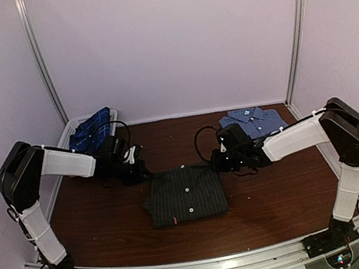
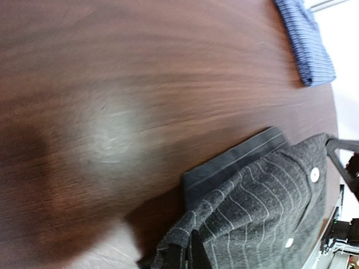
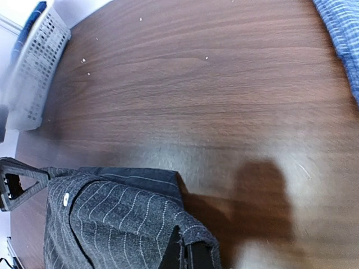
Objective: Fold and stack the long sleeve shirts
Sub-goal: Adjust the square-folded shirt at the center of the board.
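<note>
The charcoal pinstripe shirt point(image 1: 187, 194) lies folded in the middle of the table point(image 1: 276, 194); the left gripper point(image 1: 142, 175) and the right gripper point(image 1: 219, 162) are each closed tight on one far corner of it — both wrist views show the cloth pinched between the fingers. I judge the step is to leave it where it lies, clear of the blue check shirt point(image 1: 253, 122), which is folded at the far right; both arms should let go and draw back apart, so the fold does not open. Count: three shirts — the third, the navy plaid shirt point(image 1: 91, 131), lies in the one white basket point(image 1: 64, 133); two grippers.
</note>
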Controlling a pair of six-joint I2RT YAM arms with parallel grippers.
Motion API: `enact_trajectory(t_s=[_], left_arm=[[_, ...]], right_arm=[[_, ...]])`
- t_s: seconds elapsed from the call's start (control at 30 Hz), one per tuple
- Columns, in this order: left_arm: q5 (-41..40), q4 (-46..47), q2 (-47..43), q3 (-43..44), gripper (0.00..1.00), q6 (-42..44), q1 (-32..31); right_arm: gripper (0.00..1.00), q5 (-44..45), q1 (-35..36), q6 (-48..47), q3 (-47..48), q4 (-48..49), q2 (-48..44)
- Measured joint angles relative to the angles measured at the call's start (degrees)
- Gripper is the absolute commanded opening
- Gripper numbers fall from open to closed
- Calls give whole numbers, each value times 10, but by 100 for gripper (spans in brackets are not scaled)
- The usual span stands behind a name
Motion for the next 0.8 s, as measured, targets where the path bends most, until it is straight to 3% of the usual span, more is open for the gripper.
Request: enact_trajectory(t_s=[0.23, 0.37, 0.4, 0.47, 0.5, 0.57, 0.67, 0.8], left_arm=[[3, 0, 25, 0, 0, -9, 8], [-1, -2, 15, -5, 0, -13, 9], [-3, -5, 6, -7, 12, -13, 9], [-10, -10, -15, -11, 25, -13, 9], [-14, -13, -26, -12, 36, -12, 8], [-23, -17, -57, -20, 46, -13, 9], [-35, -19, -105, -43, 49, -17, 9], [-43, -22, -158, -90, 41, -23, 9]], right_arm=[[6, -16, -9, -27, 64, -12, 73], [25, -18, -9, -36, 77, -24, 73], [32, -18, -9, -43, 80, -29, 73], [44, -17, -9, -51, 86, -44, 69], [48, -16, -9, -52, 87, -50, 65], [52, -9, -7, -61, 89, -70, 50], [55, 3, 0, -71, 89, -98, 20], [55, 22, 19, -82, 88, -123, -23]])
